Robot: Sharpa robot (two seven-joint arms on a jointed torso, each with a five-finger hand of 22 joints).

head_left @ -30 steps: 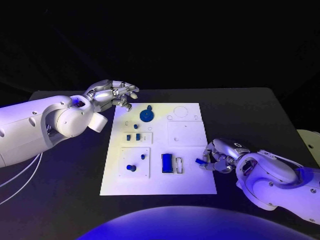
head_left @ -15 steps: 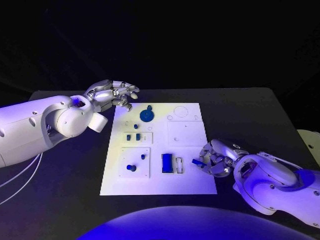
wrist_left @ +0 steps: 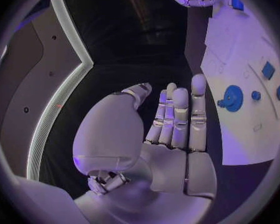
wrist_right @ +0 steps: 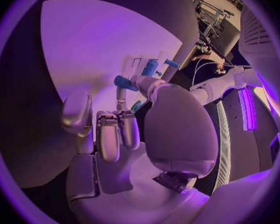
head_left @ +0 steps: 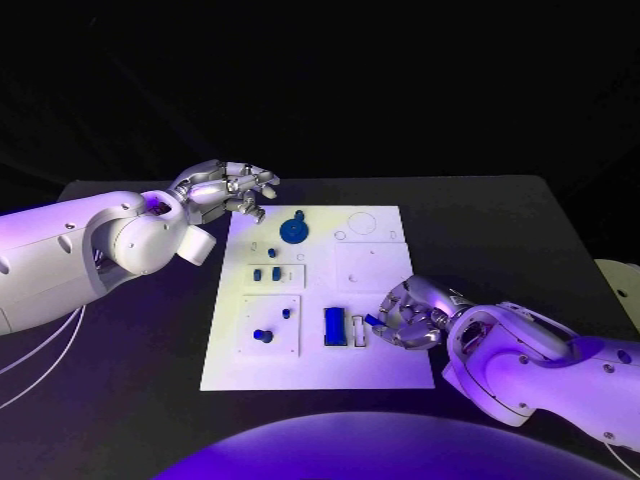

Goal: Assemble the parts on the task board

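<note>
You are looking at two glossy white arms built from smooth, rounded shells; the left arm (head_left: 61, 260) swells into a bulbous wrist housing with a small flared cuff, and you can pick out a few dark round screw recesses along its forearm. Thin pale cables trail from beneath it toward the lower edge. The right arm (head_left: 565, 380) has the same segmented white casing with small dark dots on its shell. Each ends in a silver metallic hand: the left hand (head_left: 228, 187) and the right hand (head_left: 411, 314) show jointed, polished finger segments with rounded tips. In the wrist views, the thumb base is a large smooth dome, with what may be exposed mechanism beneath it.
</note>
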